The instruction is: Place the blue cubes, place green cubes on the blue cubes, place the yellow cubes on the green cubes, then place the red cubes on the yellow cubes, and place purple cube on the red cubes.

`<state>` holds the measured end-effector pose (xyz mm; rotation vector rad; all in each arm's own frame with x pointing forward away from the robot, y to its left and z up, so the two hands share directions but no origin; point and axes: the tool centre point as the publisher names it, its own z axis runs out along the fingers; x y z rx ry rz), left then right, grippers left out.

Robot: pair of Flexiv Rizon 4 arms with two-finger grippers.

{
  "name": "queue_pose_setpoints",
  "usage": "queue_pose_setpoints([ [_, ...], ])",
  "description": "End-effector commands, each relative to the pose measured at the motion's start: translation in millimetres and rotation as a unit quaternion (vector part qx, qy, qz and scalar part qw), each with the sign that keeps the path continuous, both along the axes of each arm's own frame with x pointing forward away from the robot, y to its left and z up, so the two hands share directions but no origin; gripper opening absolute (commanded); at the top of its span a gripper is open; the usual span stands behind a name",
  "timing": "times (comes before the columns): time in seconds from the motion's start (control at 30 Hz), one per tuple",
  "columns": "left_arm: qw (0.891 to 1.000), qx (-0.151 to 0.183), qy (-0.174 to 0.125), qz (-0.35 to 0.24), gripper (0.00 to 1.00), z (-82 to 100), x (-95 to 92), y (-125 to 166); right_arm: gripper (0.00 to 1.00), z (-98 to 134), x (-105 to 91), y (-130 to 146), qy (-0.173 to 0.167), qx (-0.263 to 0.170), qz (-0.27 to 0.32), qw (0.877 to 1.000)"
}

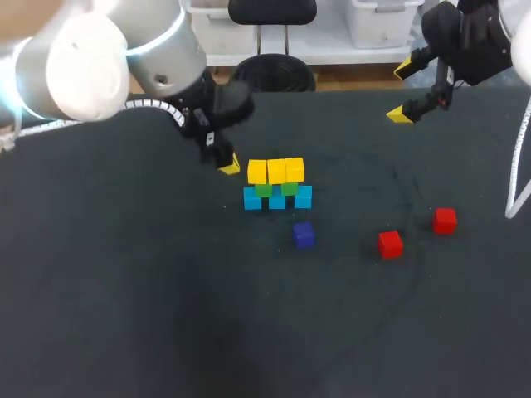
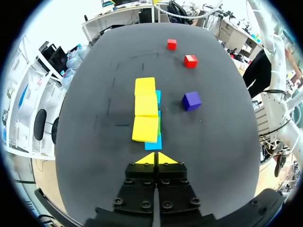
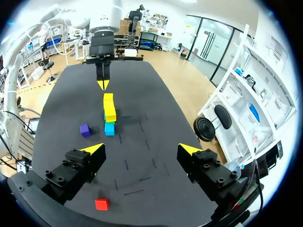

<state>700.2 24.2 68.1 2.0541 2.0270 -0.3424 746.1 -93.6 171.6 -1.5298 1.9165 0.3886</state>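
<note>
A small wall stands mid-table: three blue cubes (image 1: 277, 199) at the bottom, green cubes (image 1: 264, 190) on them, and three yellow cubes (image 1: 276, 171) on top. In the left wrist view the yellow cubes (image 2: 146, 105) run in a row just ahead of my left gripper (image 2: 155, 158), which is shut and empty. From the head view the left gripper (image 1: 229, 167) hangs just left of the wall. Two red cubes (image 1: 390, 244) (image 1: 445, 220) and a purple cube (image 1: 304, 235) lie loose on the table. My right gripper (image 1: 402, 91) is open and empty at the far right.
The table (image 1: 124, 290) is a dark mat. In the right wrist view the purple cube (image 3: 85, 129) lies beside the wall (image 3: 109, 111), and one red cube (image 3: 101, 204) lies under my right gripper (image 3: 142, 149). My left gripper (image 3: 102, 84) hangs at one end of the wall.
</note>
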Motion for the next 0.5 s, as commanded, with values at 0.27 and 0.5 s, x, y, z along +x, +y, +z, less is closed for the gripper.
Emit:
queue_pose_setpoints([
  [0.27,1.0,-0.002,0.007,0.001,0.0,-6.3,7.3,-0.3,1.0,-0.6,1.4,0.2,0.0,0.001,0.001,1.0],
  [0.5,1.0,-0.005,0.011,0.004,0.0,-7.6,5.5,-2.6,1.0,-0.6,1.4,0.2,0.0,0.001,0.001,1.0],
])
